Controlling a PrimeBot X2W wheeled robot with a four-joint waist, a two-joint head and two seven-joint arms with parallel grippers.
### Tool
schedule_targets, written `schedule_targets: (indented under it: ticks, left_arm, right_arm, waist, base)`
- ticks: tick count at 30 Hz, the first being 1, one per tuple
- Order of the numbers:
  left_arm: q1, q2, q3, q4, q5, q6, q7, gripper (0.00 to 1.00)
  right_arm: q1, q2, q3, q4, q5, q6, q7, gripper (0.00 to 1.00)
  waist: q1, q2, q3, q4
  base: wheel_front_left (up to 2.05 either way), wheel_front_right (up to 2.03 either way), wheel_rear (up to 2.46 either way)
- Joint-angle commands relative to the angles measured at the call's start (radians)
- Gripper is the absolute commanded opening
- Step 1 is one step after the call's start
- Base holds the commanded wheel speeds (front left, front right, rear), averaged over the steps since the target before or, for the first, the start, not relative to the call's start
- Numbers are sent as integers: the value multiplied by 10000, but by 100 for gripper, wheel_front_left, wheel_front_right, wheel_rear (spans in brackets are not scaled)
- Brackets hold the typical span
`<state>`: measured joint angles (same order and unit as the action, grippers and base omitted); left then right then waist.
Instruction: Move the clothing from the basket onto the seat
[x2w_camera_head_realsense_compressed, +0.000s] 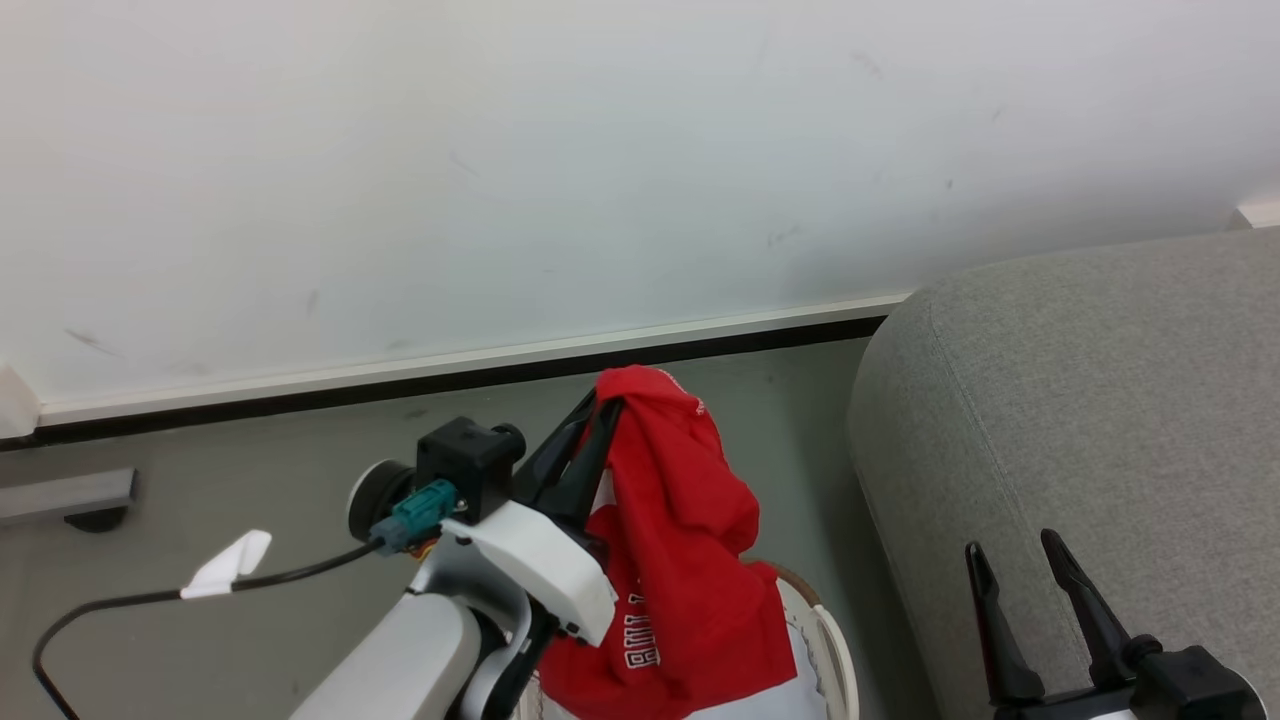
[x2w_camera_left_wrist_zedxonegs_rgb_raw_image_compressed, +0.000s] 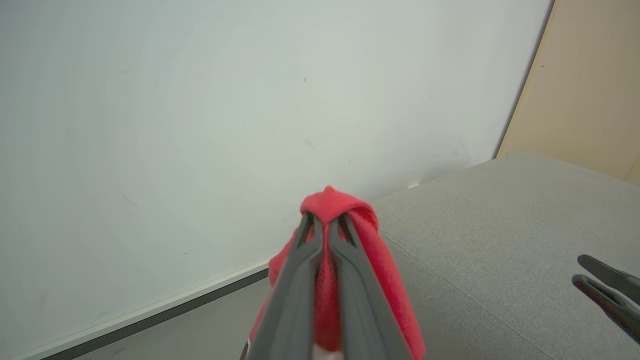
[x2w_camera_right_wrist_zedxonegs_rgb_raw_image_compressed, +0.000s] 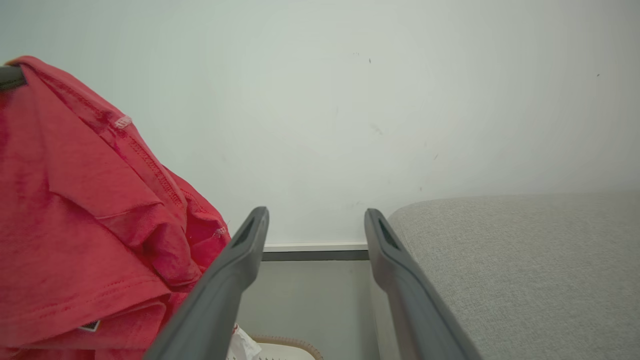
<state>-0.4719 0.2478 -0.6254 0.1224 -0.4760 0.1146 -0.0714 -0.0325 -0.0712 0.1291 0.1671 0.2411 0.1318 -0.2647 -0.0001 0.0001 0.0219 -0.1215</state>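
**Red soft-fabric T-shirt w/ white print (x2w_camera_head_realsense_compressed: 690, 560) held up, seat next**

L gripper (x2w_camera_head_realsense_compressed: 598, 405) clamped on bunched fold at shirt's top, so it hangs free over small cream perforated plastic basket (x2w_camera_head_realsense_compressed: 838, 650) at 6 o'clock. Big light-grey upholstered seat (x2w_camera_head_realsense_compressed: 1080, 420) at 3 o'clock = drop spot. R gripper (x2w_camera_head_realsense_compressed: 1011, 545) fingers apart, empty, by seat edge.

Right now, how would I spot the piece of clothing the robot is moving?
Start at the big grey seat on the right. Just left of it, above the white basket, hangs a red garment with white lettering. It is the only bright red thing, pinched at its top in the left gripper.
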Motion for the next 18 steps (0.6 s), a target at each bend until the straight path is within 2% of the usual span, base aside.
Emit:
schedule_targets:
  ticks: [1, 9, 18]
  left_arm:
    - [-4, 109, 22, -87, -119, 20, 18, 0]
    - [96, 161, -47, -235, -149, 70, 88, 0]
    - [-8, 104, -233, -351, -115, 50, 212, 0]
  right_arm:
    - [103, -76, 16, 20, 49, -21, 5, 100]
    - [156, -312, 228, -127, -89, -21, 5, 100]
    - [-727, -1700, 2090, -276, 109, -21, 6, 100]
  waist:
    - [1, -1, -13, -47]
    - [1, -1, -27, -148]
    - [1, -1, -4, -117]
  base:
    - [0, 0, 0]
    - [0, 0, 0]
    - [0, 0, 0]
